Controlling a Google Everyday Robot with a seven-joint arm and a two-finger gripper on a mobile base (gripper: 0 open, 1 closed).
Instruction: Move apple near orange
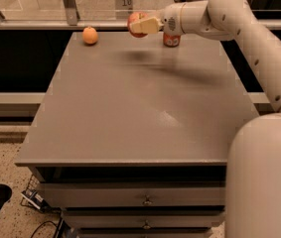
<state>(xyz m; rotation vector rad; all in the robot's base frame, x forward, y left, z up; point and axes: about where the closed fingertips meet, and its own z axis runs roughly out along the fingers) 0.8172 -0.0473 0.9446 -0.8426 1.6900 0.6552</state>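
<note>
The orange [90, 35] is a small plain orange fruit resting on the grey table [140, 108] at its far left corner. My gripper [139, 25] reaches in from the right over the table's far edge, shut on the red apple [136, 22] with yellowish patches, holding it in the air above the tabletop. The apple is to the right of the orange, with a clear gap between them. My fingers [146, 26] cover part of the apple's right side.
A red soda can [171, 39] stands on the far edge behind my wrist. A metal rail and glass panel run behind the table. Drawers sit under the front edge. My white arm [259, 48] crosses the right side.
</note>
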